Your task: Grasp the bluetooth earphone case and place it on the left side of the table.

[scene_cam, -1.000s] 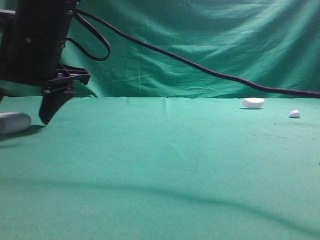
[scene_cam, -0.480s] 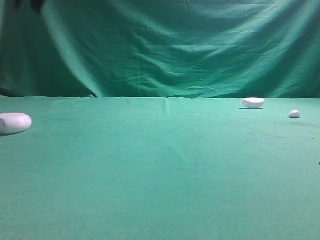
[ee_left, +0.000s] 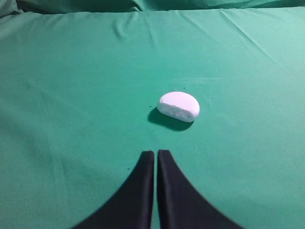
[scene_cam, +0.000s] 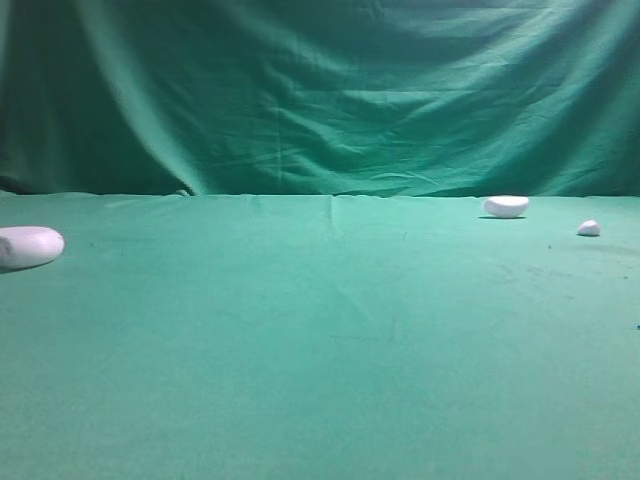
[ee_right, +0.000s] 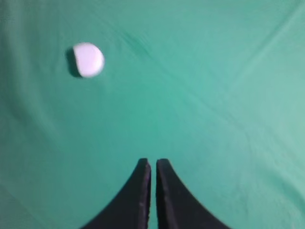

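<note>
Looking down my right claw (ee_right: 152, 164), I see its two black fingers pressed together with nothing between them, only green cloth below. My left claw (ee_left: 156, 155) is the same: closed, empty, its tips low in the frame. The case (scene_cam: 28, 246) lies on the table (scene_cam: 330, 340) at the far left edge of the high view, its left end cut off by the frame, so I cannot see its whole length there. I judge that spot to be the left side the task asks for, which would explain why neither claw holds anything and both hang clear of it. Neither arm shows in the high view at all. The half-oval piece (scene_cam: 506, 206) sits at the right near the curtain (scene_cam: 320, 90), and the left wrist view shows the case just above my closed tips, flat side toward me. The small white bit (scene_cam: 589, 228) lies further right; in the right wrist view it is a blurred blob at the upper left, too soft to make out its shape.
</note>
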Tool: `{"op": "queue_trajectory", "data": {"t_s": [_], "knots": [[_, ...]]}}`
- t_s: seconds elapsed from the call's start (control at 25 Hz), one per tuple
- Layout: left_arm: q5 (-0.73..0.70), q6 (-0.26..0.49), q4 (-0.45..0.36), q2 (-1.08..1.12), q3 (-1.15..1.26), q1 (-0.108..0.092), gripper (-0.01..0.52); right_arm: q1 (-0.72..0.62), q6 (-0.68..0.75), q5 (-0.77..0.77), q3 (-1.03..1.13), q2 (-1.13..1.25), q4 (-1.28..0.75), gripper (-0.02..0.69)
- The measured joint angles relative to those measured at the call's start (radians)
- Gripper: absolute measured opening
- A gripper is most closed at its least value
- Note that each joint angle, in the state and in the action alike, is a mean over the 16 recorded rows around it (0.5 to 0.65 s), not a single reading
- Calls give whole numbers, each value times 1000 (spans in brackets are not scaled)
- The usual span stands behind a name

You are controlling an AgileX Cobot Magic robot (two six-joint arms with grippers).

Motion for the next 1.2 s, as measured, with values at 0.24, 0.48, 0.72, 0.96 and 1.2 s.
{"op": "queue_trajectory", "data": {"t_s": [0.24, 0.48, 0.72, 0.96, 1.2], "knots": [[0, 0, 0, 0, 0, 0, 0, -54, 21, -102, 305, -240, -4, 0], [0, 0, 0, 0, 0, 0, 0, -74, 31, -237, 552, -484, 5, 0], [0, 0, 0, 0, 0, 0, 0, -75, 15, -281, 694, -696, 28, 0], [0, 0, 0, 0, 0, 0, 0, -78, -11, -258, 768, -873, 42, 0], [0, 0, 0, 0, 0, 0, 0, -156, -35, -325, 897, -1059, 39, 0]]}}
